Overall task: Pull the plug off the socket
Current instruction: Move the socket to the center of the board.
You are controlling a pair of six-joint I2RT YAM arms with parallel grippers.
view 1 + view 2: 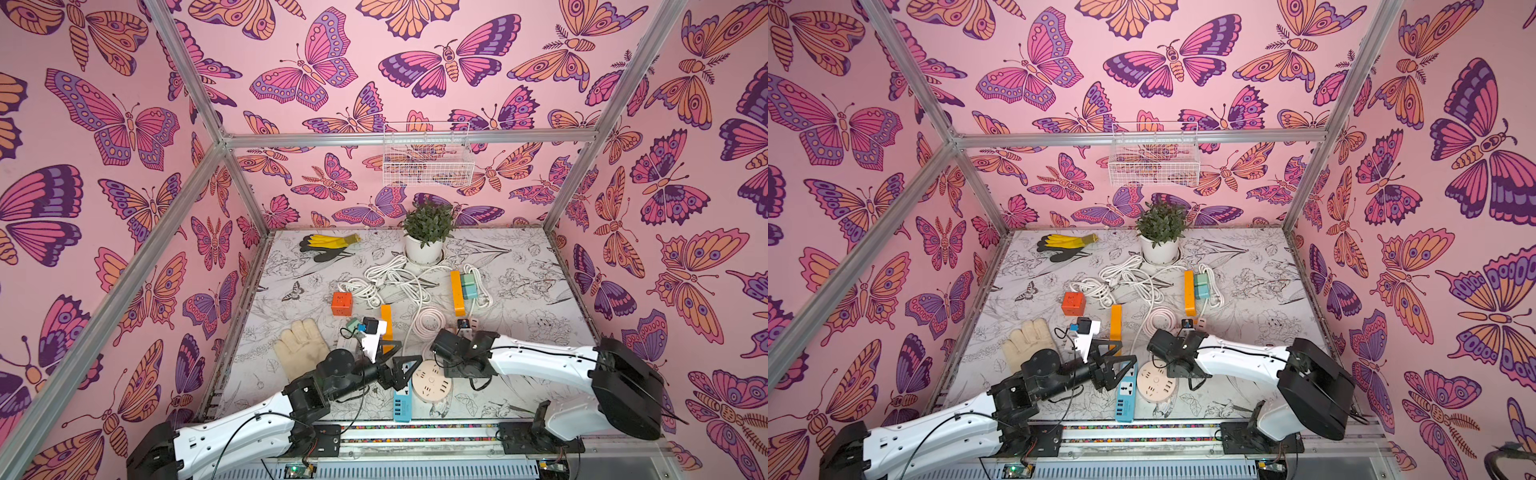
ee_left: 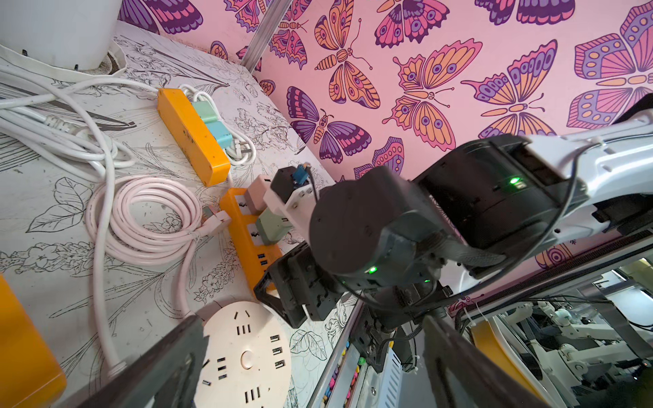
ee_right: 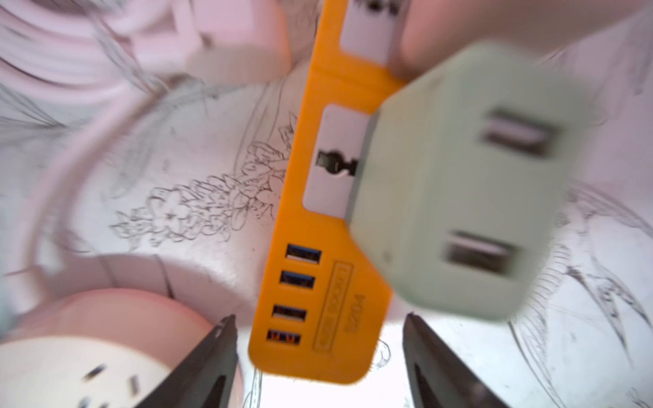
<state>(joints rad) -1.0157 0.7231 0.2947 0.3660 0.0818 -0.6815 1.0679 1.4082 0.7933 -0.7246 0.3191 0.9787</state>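
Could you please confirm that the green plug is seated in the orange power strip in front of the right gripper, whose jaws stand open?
Yes. The green plug is seated in the orange power strip: the right wrist view shows its two USB ports facing the camera. The rest holds: it is in front of the right gripper, whose jaws stand open.

Potted plant (image 1: 427, 232), yellow gloves (image 1: 328, 244), beige glove (image 1: 301, 348), white wire basket (image 1: 428, 167)

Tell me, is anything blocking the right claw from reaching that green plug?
Nothing visible does. In the right wrist view the green plug sits just beyond the open right claw, USB ports showing, with only the orange power strip behind it.
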